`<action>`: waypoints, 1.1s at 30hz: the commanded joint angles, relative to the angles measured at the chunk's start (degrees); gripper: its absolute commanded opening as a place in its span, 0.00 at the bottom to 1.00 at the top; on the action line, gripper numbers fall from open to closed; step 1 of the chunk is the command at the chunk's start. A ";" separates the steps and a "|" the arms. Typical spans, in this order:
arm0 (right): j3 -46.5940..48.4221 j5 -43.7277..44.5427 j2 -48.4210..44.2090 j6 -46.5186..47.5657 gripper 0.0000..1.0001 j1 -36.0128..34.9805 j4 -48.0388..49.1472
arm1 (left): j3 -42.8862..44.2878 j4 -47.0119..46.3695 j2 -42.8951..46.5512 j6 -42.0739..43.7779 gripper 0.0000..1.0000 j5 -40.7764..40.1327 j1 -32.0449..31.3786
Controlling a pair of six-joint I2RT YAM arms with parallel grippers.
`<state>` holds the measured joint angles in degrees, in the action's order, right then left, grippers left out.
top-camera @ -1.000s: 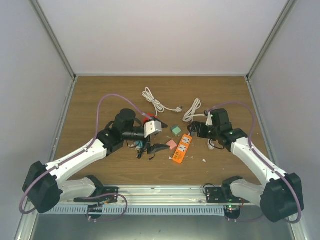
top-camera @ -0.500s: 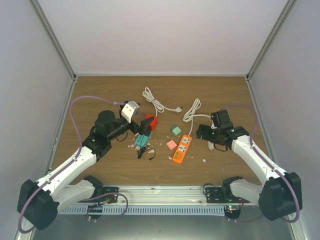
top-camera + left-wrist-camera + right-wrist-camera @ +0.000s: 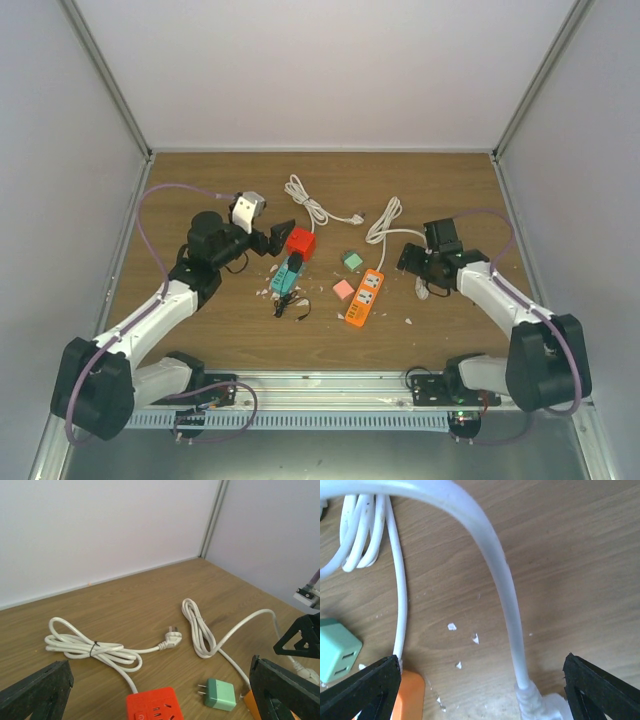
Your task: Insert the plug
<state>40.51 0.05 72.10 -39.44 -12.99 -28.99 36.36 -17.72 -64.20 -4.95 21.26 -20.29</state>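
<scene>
A white plug (image 3: 542, 706) lies on the wooden table at the end of a thick white cable (image 3: 505, 590). My right gripper (image 3: 480, 692) hangs over it, open, one finger on each side and nothing held. That cable runs in a bundle (image 3: 385, 220) to the orange power strip (image 3: 366, 297). In the top view my right gripper (image 3: 416, 262) sits just right of the strip. My left gripper (image 3: 275, 238) stands open beside the red socket cube (image 3: 300, 242). The cube's own cable (image 3: 85, 645) ends in a second white plug (image 3: 171, 640).
A green adapter (image 3: 352, 260) and a pink adapter (image 3: 343, 289) lie between the cube and the orange strip. A teal block (image 3: 288, 277) with a small black wire lies in front of the cube. White crumbs (image 3: 451, 626) dot the wood. Grey walls enclose the table.
My left arm has pulled back left from the teal block and now faces the red cube. My right gripper has shifted slightly right over the white plug, its jaws a little narrower.
</scene>
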 commanded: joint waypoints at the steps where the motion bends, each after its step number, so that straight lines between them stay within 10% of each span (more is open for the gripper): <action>1: 0.12 1.15 3.39 -1.33 0.90 1.50 5.50 | -2.17 -6.37 1.48 -1.82 0.99 1.30 1.89; 10: -0.39 -1.45 8.01 0.00 0.80 2.36 9.24 | -4.32 -8.11 3.77 -2.53 0.99 2.49 2.41; 20: -0.59 -3.07 4.90 3.01 0.45 2.39 10.19 | -0.90 -4.66 3.69 -2.84 0.99 6.71 2.44; 33: -2.40 -3.80 2.62 5.72 0.42 2.51 10.65 | 9.43 3.94 -5.19 -1.84 0.99 14.75 1.93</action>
<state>39.29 -3.57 75.70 -35.35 -11.16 -19.42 46.15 -13.54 -71.57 -8.49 32.10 -18.26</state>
